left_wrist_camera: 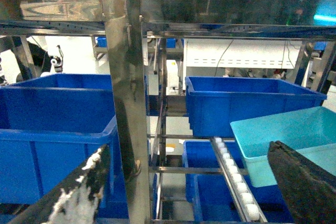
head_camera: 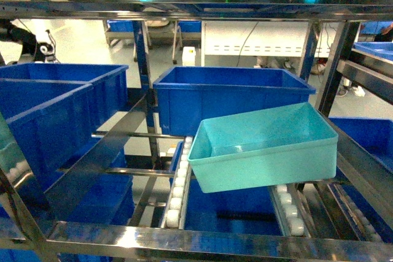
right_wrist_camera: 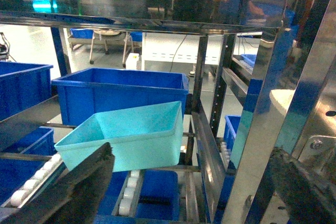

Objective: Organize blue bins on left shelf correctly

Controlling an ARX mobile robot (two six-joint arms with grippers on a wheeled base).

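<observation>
One light turquoise rectangular plastic bin (head_camera: 264,148) is seen askew on the steel roller rack (head_camera: 176,197), beyond both arms' spread, empty fingers (right_wrist_camera: 79,192); straightening seemingly remains.

bright, blue-tinted, glare on steel rack (head_camera: 202,10).

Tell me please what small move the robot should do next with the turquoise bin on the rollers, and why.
Probably bring both grippers, left and right, forward toward the turquoise bin to square it. It sits skewed and tilted on the white roller tracks in front of a royal-blue crate, not parallel with the rack's rails. Both grippers appear open, holding nothing, short of the bin.
</observation>
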